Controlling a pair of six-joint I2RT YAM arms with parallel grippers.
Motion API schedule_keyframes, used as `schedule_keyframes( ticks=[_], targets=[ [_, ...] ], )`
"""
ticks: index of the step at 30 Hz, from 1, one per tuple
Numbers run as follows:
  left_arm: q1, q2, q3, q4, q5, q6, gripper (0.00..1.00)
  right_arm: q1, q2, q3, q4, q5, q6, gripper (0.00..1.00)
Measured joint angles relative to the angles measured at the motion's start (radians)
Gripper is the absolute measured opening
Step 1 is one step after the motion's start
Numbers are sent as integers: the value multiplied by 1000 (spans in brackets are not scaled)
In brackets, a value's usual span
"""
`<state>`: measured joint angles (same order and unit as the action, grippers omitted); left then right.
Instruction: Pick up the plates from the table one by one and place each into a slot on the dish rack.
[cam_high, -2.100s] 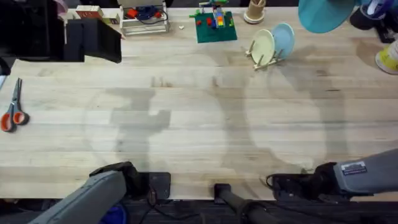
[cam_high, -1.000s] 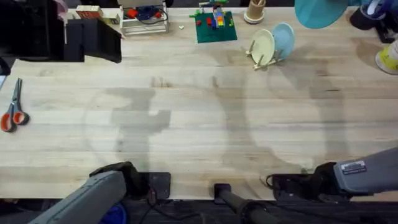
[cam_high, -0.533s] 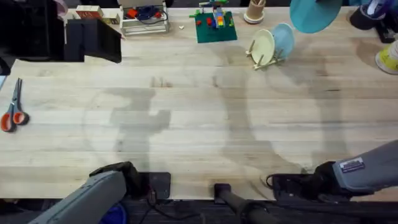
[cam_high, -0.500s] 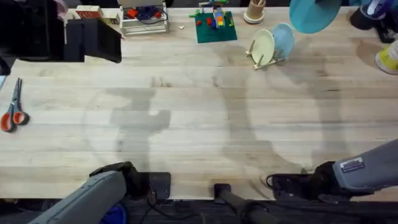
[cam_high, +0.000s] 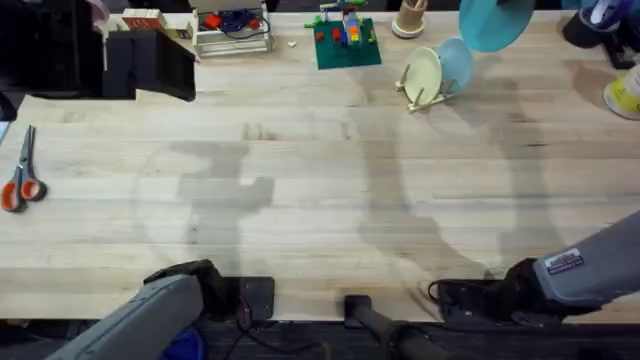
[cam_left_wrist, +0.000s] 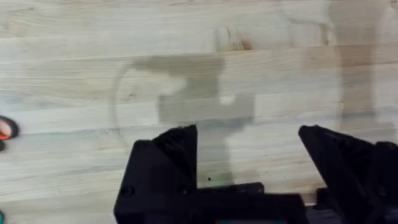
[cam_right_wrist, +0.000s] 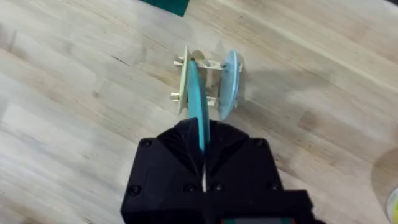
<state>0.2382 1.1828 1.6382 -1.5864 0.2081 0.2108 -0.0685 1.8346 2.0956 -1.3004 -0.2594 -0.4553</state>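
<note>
Turquoise plate (cam_right_wrist: 200, 112) is pinched edge-on in the right end effector (cam_right_wrist: 202, 163), hovering above the dish rack (cam_right_wrist: 198, 81). Imo line it up w/ the free gap btwn the yellow plate (cam_right_wrist: 185, 84) & pale blue plate (cam_right_wrist: 229, 84), then lower straight. Left end effector (cam_left_wrist: 249, 158) sits spread, empty, over the tabletop (cam_left_wrist: 74, 56).

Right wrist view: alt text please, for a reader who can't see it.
The right gripper holds a thin turquoise plastic plate edge-on above a small wooden dish rack. The rack already holds a pale yellow plate and a light blue plate, on a light wood table.
</note>
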Motion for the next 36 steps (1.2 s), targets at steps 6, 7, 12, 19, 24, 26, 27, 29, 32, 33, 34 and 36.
schedule_keyframes(
  ticks=[6, 7, 12, 19, 24, 26, 27, 29, 32, 33, 34, 36],
  targets=[
    [0, 0, 0, 0, 0, 0, 995, 1, 62, 0, 18, 0, 15, 32],
    [0, 0, 0, 0, 0, 0, 995, 1, 70, 0, 21, 0, 18, 32],
    [0, 0, 0, 0, 0, 0, 995, 3, 93, 0, 25, 0, 22, 32],
    [0, 0, 0, 0, 0, 0, 995, 6, 127, 0, 43, 0, 33, 32],
    [0, 0, 0, 0, 0, 0, 995, 6, 144, 0, 53, 0, 40, 32],
    [0, 0, 0, 0, 0, 0, 995, 6, 152, 0, 56, 0, 41, 32],
    [0, 0, 0, 0, 0, 0, 995, 6, 157, 0, 58, 0, 43, 32],
    [0, 0, 0, 0, 0, 0, 995, 6, 169, 0, 64, 0, 44, 32],
    [0, 0, 0, 0, 0, 0, 995, 8, 186, 0, 77, 0, 52, 32],
    [0, 0, 0, 0, 0, 0, 995, 9, 190, 0, 80, 0, 56, 32],
    [0, 0, 0, 0, 0, 0, 995, 10, 193, 0, 84, 0, 57, 32],
    [0, 0, 0, 0, 0, 0, 995, 12, 194, 0, 90, 0, 59, 32]
  ],
)
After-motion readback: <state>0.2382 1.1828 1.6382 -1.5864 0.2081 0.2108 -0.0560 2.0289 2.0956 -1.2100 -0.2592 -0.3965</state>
